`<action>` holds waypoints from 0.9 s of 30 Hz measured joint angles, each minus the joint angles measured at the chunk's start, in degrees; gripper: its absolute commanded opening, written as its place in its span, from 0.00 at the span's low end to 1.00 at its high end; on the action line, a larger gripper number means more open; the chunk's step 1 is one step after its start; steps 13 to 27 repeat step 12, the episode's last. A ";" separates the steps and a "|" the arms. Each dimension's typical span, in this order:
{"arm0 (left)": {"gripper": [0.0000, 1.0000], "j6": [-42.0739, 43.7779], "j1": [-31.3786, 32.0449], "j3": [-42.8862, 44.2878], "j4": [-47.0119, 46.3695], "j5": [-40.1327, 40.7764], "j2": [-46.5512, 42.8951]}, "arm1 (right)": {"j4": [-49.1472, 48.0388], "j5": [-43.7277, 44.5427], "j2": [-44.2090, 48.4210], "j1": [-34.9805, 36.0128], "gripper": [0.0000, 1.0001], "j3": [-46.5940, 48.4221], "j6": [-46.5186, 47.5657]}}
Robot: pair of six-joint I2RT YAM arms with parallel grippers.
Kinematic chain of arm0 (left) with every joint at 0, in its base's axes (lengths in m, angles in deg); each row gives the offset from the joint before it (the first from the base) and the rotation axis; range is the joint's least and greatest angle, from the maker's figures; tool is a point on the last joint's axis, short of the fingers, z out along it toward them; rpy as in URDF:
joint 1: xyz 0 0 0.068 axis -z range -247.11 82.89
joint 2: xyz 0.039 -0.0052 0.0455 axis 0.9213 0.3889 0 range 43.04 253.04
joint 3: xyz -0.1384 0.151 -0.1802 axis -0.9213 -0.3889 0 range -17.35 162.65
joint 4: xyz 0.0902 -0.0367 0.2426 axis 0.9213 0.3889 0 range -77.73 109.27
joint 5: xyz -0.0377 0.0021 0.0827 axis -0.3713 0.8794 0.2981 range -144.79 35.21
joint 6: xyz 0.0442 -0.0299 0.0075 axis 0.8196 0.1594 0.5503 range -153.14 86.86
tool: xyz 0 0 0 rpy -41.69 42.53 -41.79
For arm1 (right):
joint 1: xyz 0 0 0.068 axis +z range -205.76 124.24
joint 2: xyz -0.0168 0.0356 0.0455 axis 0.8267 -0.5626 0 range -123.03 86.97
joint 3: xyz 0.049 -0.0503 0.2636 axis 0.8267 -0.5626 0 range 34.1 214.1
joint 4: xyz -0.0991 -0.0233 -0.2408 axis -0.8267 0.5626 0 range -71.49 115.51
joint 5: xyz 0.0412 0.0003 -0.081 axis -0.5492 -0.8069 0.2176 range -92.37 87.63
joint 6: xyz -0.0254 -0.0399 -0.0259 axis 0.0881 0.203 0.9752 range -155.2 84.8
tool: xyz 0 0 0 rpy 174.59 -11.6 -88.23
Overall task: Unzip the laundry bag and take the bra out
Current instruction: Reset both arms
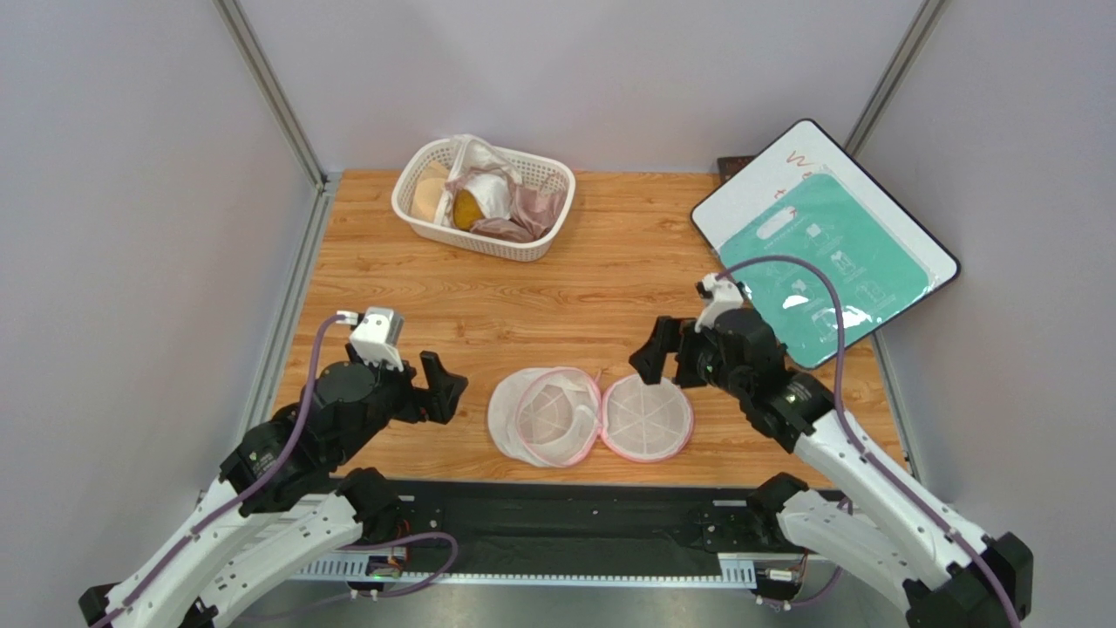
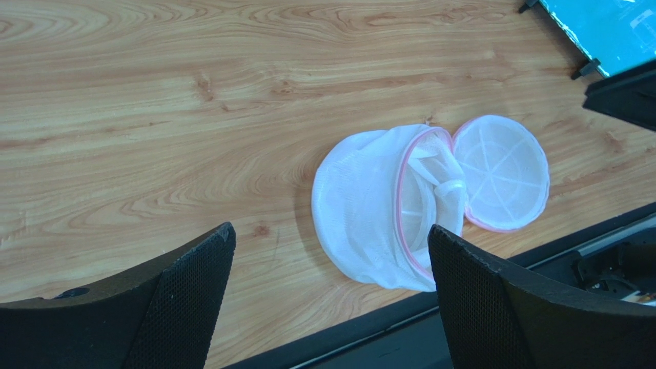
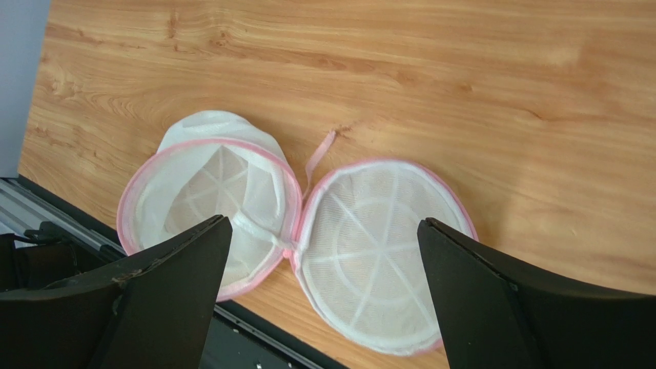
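The laundry bag lies unzipped near the table's front edge, its two pink-trimmed white mesh halves spread side by side. The domed half tips on its side, and the flat ribbed half faces up; both look empty. A mauve-pink garment, the bra, rests in the white basket at the back. My left gripper hovers open just left of the bag, holding nothing. To the bag's upper right my right gripper stands open and empty.
The white lattice basket at the back left also holds a white cloth and a mustard-brown cloth. A white board with a green sheet leans at the back right. A black rail runs along the near edge.
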 measured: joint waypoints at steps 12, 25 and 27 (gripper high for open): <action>1.00 0.04 0.00 -0.57 2.91 0.17 -1.79 | 9.35 5.51 18.88 0.02 1.00 -3.19 -3.02; 1.00 0.04 0.00 -0.57 2.91 0.17 -1.79 | 9.35 5.51 18.88 0.02 1.00 -3.19 -3.02; 1.00 0.04 0.00 -0.57 2.91 0.17 -1.79 | 9.35 5.51 18.88 0.02 1.00 -3.19 -3.02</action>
